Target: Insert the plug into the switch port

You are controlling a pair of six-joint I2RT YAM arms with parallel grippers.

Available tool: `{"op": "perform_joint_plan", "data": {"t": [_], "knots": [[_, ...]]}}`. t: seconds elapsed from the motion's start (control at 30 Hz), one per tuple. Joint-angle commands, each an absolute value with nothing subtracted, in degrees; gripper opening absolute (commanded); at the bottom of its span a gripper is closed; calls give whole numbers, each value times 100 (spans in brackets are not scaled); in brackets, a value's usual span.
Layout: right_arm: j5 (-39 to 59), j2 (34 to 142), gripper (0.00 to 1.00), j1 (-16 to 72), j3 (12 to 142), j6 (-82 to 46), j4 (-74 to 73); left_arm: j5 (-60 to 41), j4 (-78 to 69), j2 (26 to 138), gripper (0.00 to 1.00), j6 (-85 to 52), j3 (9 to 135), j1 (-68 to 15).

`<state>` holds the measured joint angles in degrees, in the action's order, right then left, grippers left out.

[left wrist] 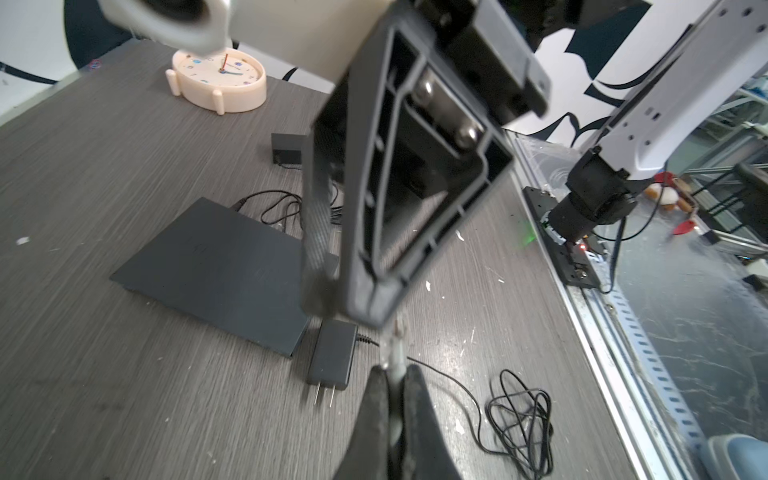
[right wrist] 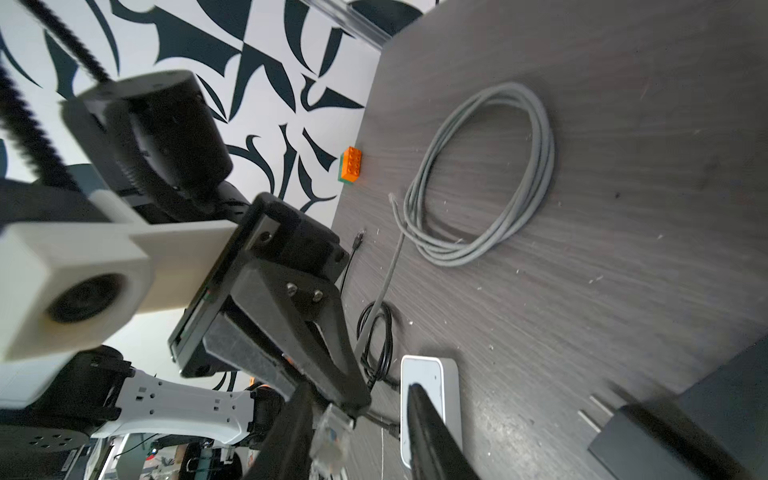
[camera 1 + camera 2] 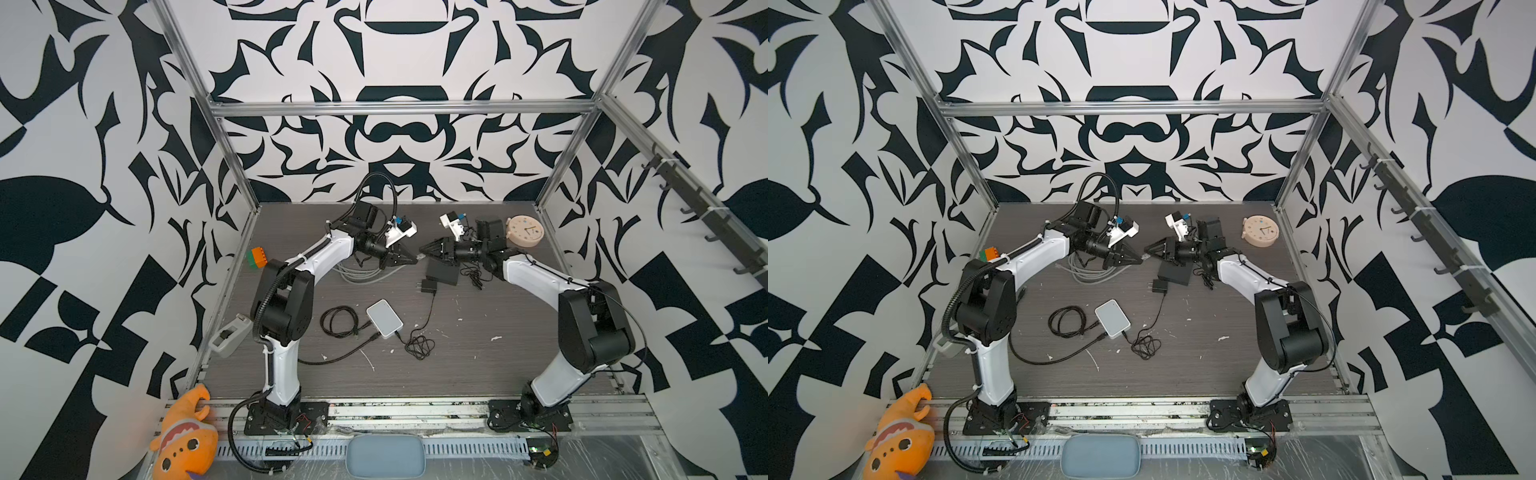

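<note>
Nearest, on the front side of the black network switch, a small white hub and a black power adapter lie on the counter. The switch lies flat with a black cord plugged in at one edge. Its port face is, I think, turned away from these views. Just above the switch's left edge the two grippers meet tip to tip. The left gripper is clamped tight on the grey Ethernet cable right behind the clear plug. The right gripper has its jaws parted around that plug, with a gap on one side. So the plug hangs in the air beside the switch, lifted and in hand but in no port. Turning it, lining it up and pushing it home all remain. Left of the switch the cable's coil rests on the counter, and beyond the switch's far right corner stands a beige clock.
</note>
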<state>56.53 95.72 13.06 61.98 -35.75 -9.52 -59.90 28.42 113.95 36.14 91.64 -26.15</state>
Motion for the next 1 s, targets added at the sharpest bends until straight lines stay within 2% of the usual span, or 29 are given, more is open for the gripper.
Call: {"op": "perform_joint_plan", "data": {"t": [0.0, 0.17, 0.3, 0.53, 0.97], "knots": [[5986, 9511, 37, 1048, 6352, -2954, -1408, -6565, 3716, 11672, 0, 3957, 9529, -2546], [6428, 9825, 37, 977, 6716, -2174, -1329, -6692, 4273, 12002, 0, 4184, 9957, -2509], [6665, 10054, 38, 983, 6853, -2069, -1490, -7015, 4719, 12085, 0, 4454, 10126, -2479], [7286, 9743, 38, 1028, 6432, -1294, -1290, -7452, 5363, 12262, 0, 4782, 10441, -2404], [7281, 9424, 39, 1213, 6427, -1273, -1089, -7436, 5529, 12243, 0, 4867, 10471, -2412]]}}
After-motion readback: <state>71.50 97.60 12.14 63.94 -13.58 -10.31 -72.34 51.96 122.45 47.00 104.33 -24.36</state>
